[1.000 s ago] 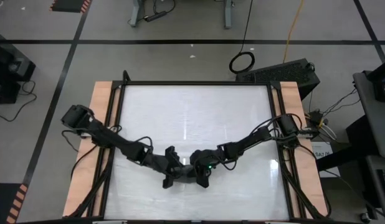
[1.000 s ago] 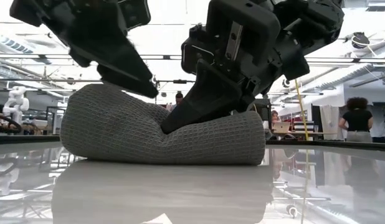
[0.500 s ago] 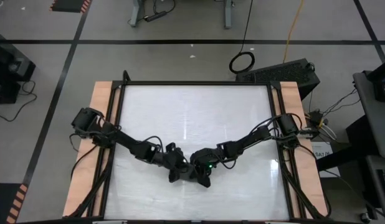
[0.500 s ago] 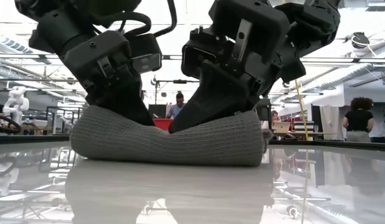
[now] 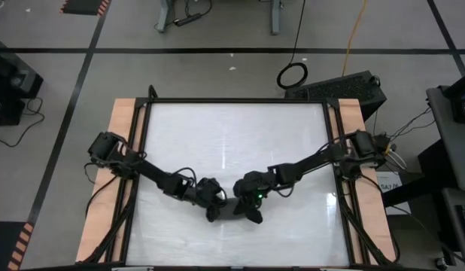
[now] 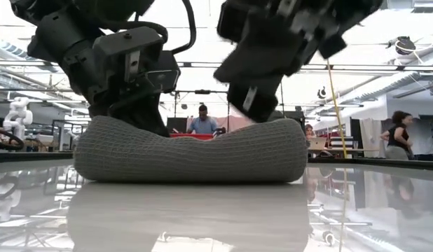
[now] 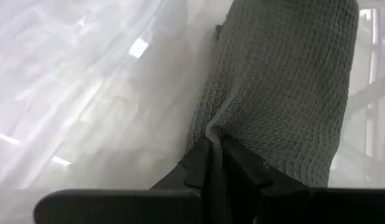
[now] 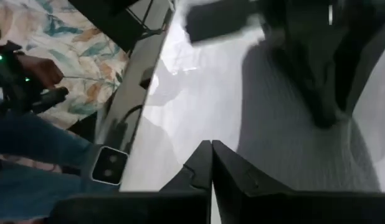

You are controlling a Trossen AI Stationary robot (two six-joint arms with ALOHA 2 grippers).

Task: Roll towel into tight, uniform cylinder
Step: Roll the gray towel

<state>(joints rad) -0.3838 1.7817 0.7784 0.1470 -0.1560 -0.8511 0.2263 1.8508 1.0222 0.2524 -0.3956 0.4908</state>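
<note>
The towel point(image 6: 188, 150) is a dark grey waffle cloth rolled into a thick cylinder. It lies on its side on the glossy white table point(image 5: 232, 135), near the table's near edge, and shows between the two grippers in the high view point(image 5: 232, 212). My left gripper point(image 7: 214, 146) is nearly shut, with its tips on the roll's left part point(image 6: 150, 122). My right gripper point(image 8: 211, 149) is shut and hangs just clear above the roll's right part point(image 6: 250, 105). No white tag shows. My left gripper presses its nearly shut fingertips point(image 7: 205, 155) into the roll's curved side point(image 7: 208, 127), toward its left end. The fingers slant down from above. The cloth puckers into a small crease at the tips; whether a fold is caught between them, I cannot tell. The roll lies on the table.
Wooden side rails point(image 5: 123, 150) and a black frame border the table. The far half of the white surface point(image 5: 232, 128) is bare. People sit and stand in the room beyond the table point(image 6: 201, 122). A person's hand point(image 8: 37, 70) shows off the table in the right wrist view.
My left gripper has come down onto the roll's left part and pressed it lower. My right gripper, which was pressing a dent into the roll's middle, has gone up and a little toward the table's right edge. It has come off the towel. The dent has sprung back.
</note>
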